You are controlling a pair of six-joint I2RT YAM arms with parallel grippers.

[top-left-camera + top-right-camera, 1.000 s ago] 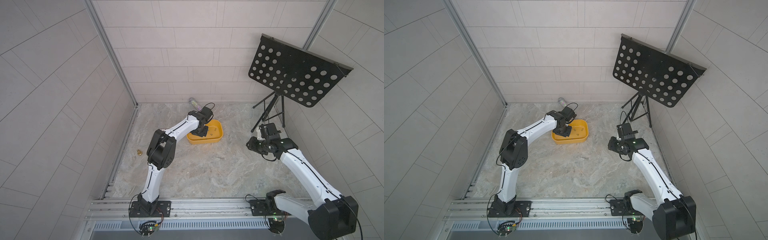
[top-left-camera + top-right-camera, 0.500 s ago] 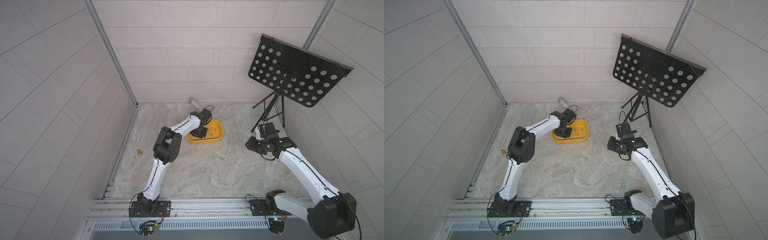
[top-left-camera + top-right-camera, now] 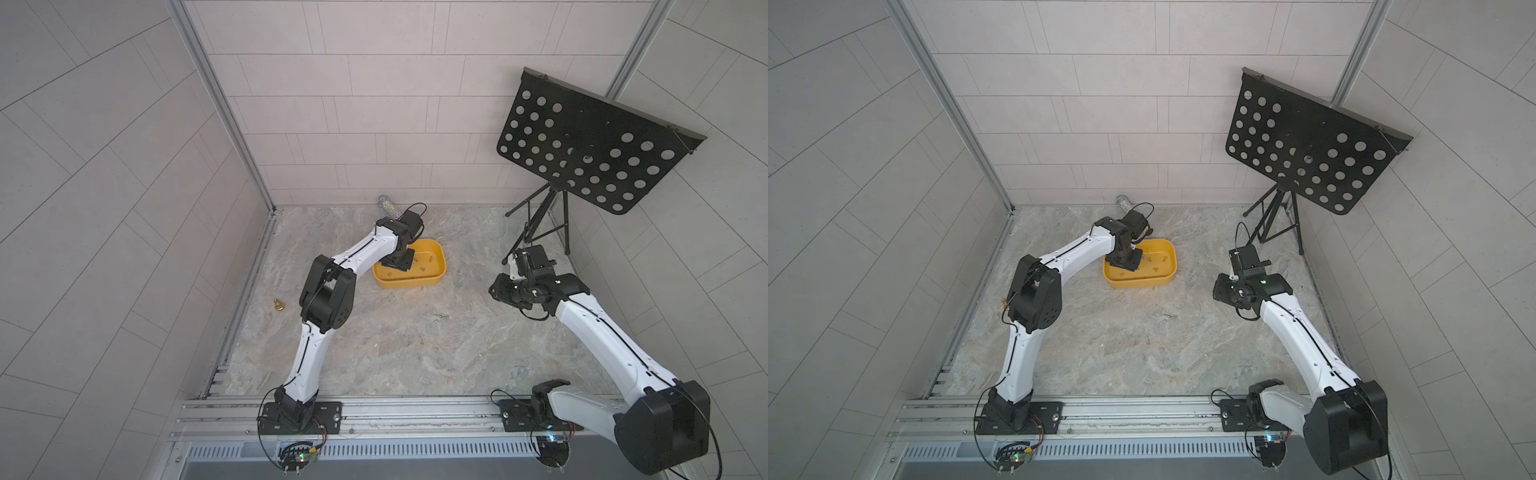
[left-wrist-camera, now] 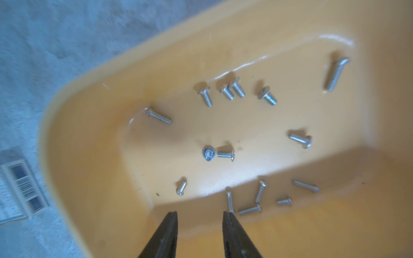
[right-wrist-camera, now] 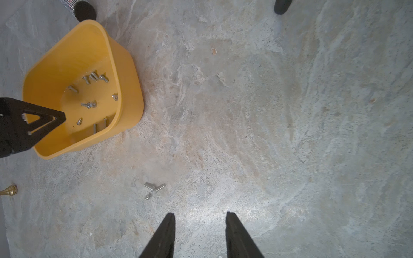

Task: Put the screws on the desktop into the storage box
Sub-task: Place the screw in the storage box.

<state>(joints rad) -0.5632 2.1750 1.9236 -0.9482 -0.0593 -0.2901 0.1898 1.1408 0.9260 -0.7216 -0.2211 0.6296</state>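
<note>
over the yellow storage box, the left gripper hangs with its jaws parted and nothing between them.
inside the box lie some fifteen small silver screws, scattered across its floor and against one wall. three stray screws rest on the marble-patterned desktop a little outside the box, on the side nearer the robot's bases, two of them touching. the right gripper hovers above bare desktop well apart from the box, fingers apart and empty. a small printed card box lies just beside the storage box.
</note>
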